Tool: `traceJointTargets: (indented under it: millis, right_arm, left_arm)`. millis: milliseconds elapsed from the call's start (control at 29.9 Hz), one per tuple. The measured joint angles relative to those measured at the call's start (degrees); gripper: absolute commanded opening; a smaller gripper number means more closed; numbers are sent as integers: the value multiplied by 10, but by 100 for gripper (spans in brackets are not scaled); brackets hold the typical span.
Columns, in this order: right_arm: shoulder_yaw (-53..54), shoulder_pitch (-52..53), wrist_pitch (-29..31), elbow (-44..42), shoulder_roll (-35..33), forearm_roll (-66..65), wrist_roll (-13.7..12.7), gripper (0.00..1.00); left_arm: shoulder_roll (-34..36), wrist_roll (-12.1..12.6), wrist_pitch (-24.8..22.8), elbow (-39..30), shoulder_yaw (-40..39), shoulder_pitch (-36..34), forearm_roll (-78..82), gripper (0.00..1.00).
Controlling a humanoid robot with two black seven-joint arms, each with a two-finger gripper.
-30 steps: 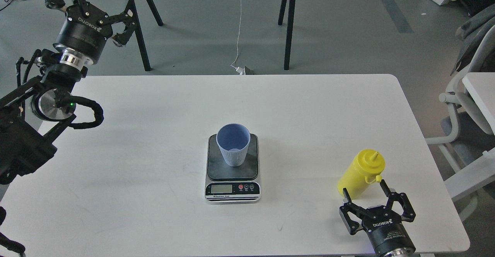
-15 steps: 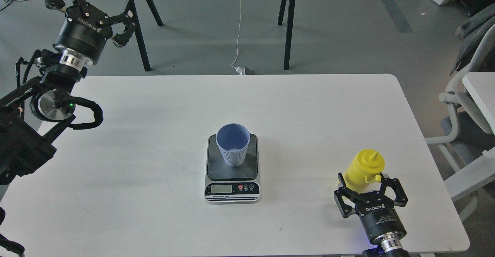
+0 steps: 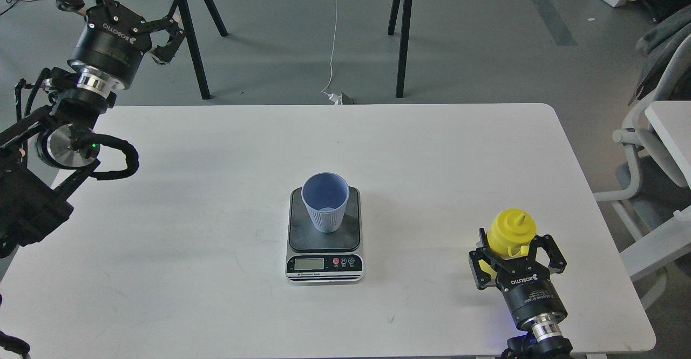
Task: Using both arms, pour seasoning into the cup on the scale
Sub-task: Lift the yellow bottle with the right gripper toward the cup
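The light-blue ribbed cup (image 3: 325, 208) stands upright on the dark plate of the scale (image 3: 298, 236) at the table's middle. The yellow seasoning bottle (image 3: 510, 228) stands upright near the front right, nozzle up, cap hanging at its side. My right gripper (image 3: 513, 238) is partly closed, and its fingers grip the bottle's lower body on both sides. My left gripper (image 3: 121, 20) is open and empty, held high beyond the table's back left corner, far from the cup.
The white table (image 3: 216, 186) holds only the scale, cup and bottle. A black trestle stand (image 3: 402, 35) and a white cable are on the floor behind. A white chair (image 3: 648, 143) stands off the right edge.
My right gripper has moved forward from in front of the bottle and its fingers have closed on it. The bottle now stands more upright. My left arm has drifted slightly left.
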Motion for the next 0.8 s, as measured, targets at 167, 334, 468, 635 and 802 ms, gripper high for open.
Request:
traceJointTargets:
  millis: [167, 334, 468, 635, 802]
  right_arm:
    - [16, 5, 0, 24, -12, 0, 0, 36]
    - [33, 30, 0, 71, -48, -3, 1, 35]
    - [35, 90, 0, 82, -93, -30, 2, 35]
    - [-22, 201, 0, 74, -163, -69, 3, 35]
    - [-123, 339, -25, 47, -200, -81, 4, 33]
  left_arm:
    - [0, 0, 0, 0, -3, 0, 0, 100]
    - [0, 0, 1, -1, -5, 0, 0, 100]
    - [1, 0, 1, -1, -5, 0, 0, 100]
    - [2, 0, 2, -1, -4, -1, 0, 100]
    - [2, 0, 3, 0, -7, -1, 0, 100]
